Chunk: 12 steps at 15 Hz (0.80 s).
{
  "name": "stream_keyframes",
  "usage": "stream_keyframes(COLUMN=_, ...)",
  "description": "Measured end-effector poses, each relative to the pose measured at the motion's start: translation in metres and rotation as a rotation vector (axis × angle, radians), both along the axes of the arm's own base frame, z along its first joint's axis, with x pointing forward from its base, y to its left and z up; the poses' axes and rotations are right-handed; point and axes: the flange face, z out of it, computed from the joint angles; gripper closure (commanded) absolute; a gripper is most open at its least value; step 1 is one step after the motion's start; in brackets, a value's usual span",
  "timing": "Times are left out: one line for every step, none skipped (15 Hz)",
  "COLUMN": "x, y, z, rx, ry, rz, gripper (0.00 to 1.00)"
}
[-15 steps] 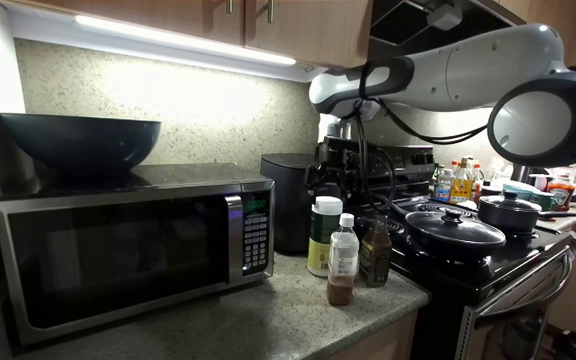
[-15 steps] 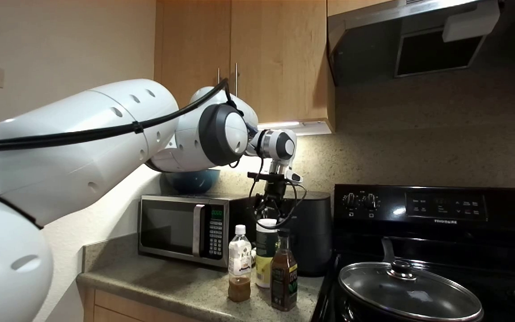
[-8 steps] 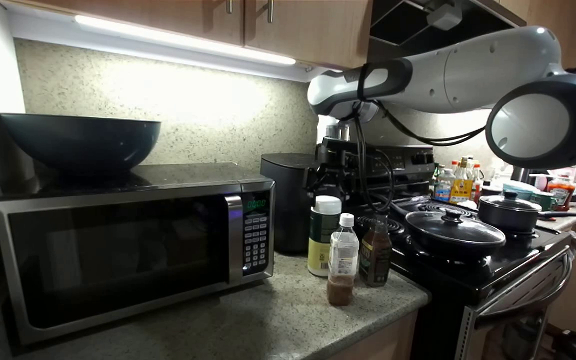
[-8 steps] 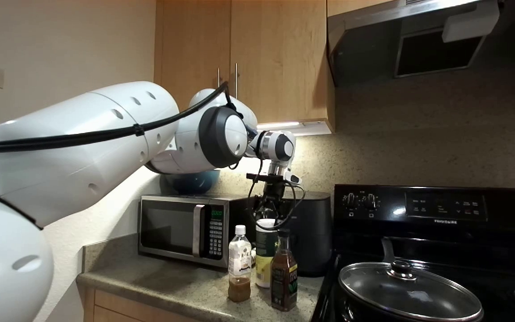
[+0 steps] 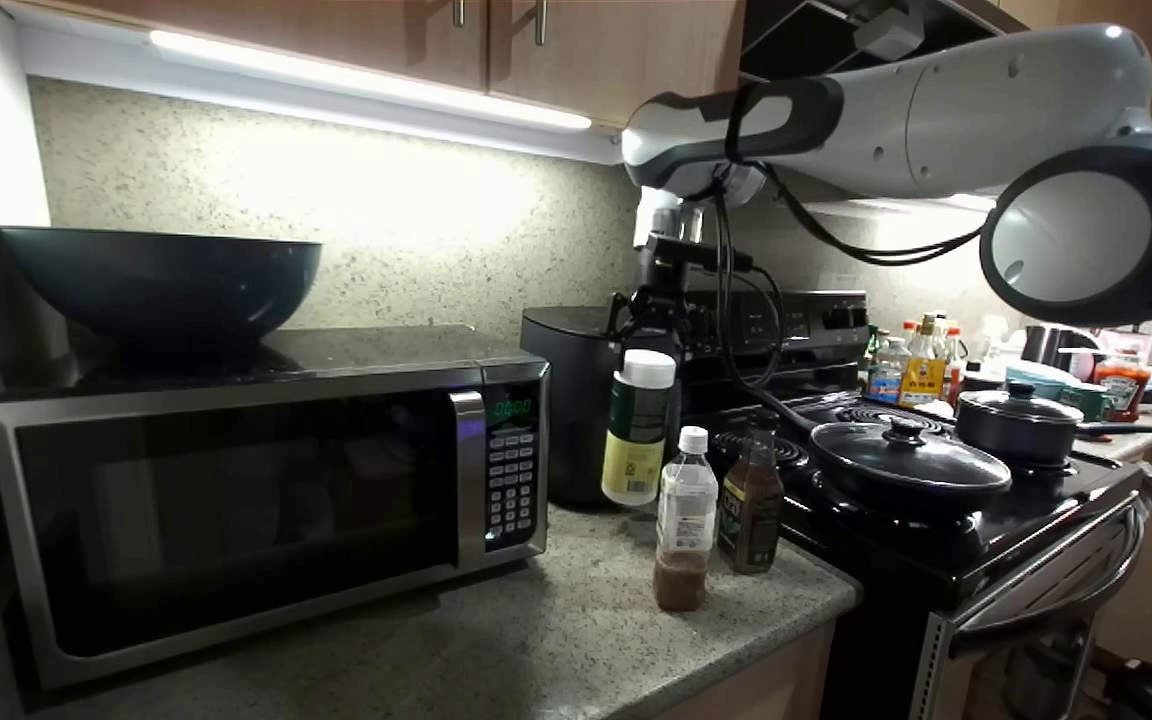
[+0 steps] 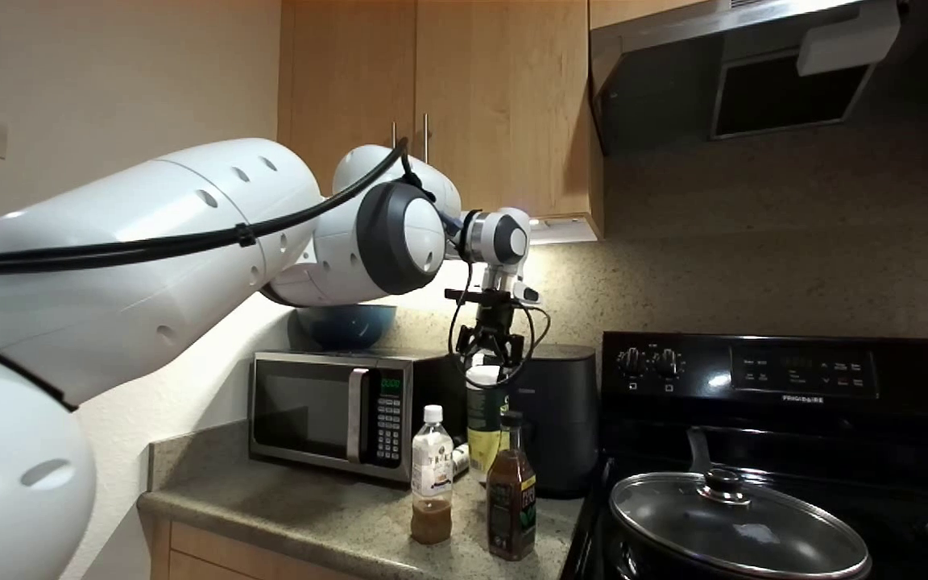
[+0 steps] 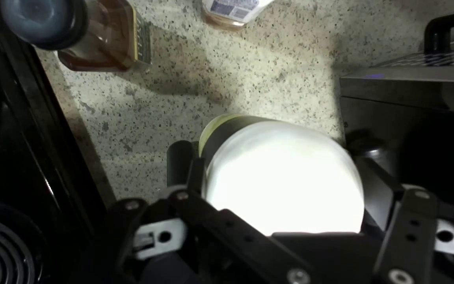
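The gripper (image 6: pixel 488 360) pinched a green-and-yellow canister (image 5: pixel 636 430) from above, its fingers (image 7: pixel 179 165) on either side of the broad white lid (image 7: pixel 286 177). They stood wide apart, presumably because the lid filled most of the gap. The canister seemed to hang clear of the countertop (image 5: pixel 536 630), and in an exterior view its base pointed slightly past 6 o'clock, a lean that likely came from being held only at the top. In the wrist view, a brown sauce bottle (image 7: pixel 108 39) stood at 10 o'clock from the lid, a clear bottle (image 7: pixel 235 12) just short of 12, and the microwave (image 7: pixel 408 102) at 2. The stove (image 7: pixel 14 118) lay at 9 o'clock; both bottles stood upright on the countertop near it, perhaps to be within reach of anyone cooking. A dark bowl (image 5: pixel 156 285) rested on top of the microwave, probably to spare room on the countertop below.
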Motion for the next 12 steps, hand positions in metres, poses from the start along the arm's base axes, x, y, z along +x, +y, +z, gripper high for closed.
stream_keyframes(x=-0.001, y=0.003, z=0.011, rx=0.002, ry=-0.016, rz=0.003, gripper=0.32)
stream_keyframes(x=-0.003, y=0.007, z=0.022, rx=0.006, ry=-0.029, rz=0.005, gripper=0.32)
stream_keyframes(x=-0.006, y=0.012, z=0.032, rx=0.01, ry=-0.036, rz=0.006, gripper=0.32)
stream_keyframes(x=-0.009, y=0.018, z=0.04, rx=0.014, ry=-0.039, rz=0.006, gripper=0.32)
stream_keyframes(x=-0.012, y=0.024, z=0.047, rx=0.017, ry=-0.034, rz=0.006, gripper=0.32)
stream_keyframes(x=-0.016, y=0.031, z=0.053, rx=0.019, ry=-0.024, rz=0.004, gripper=0.32)
stream_keyframes(x=-0.02, y=0.038, z=0.056, rx=0.019, ry=-0.011, rz=0.003, gripper=0.32)
stream_keyframes(x=-0.023, y=0.045, z=0.058, rx=0.018, ry=0.007, rz=0.001, gripper=0.32)
stream_keyframes(x=-0.027, y=0.053, z=0.058, rx=0.015, ry=0.027, rz=-0.005, gripper=0.32)
stream_keyframes(x=-0.03, y=0.06, z=0.057, rx=0.011, ry=0.047, rz=-0.016, gripper=0.32)
stream_keyframes(x=-0.031, y=0.067, z=0.056, rx=0.007, ry=0.058, rz=-0.028, gripper=0.07)
stream_keyframes(x=-0.032, y=0.074, z=0.056, rx=0.004, ry=0.061, rz=-0.036, gripper=0.07)
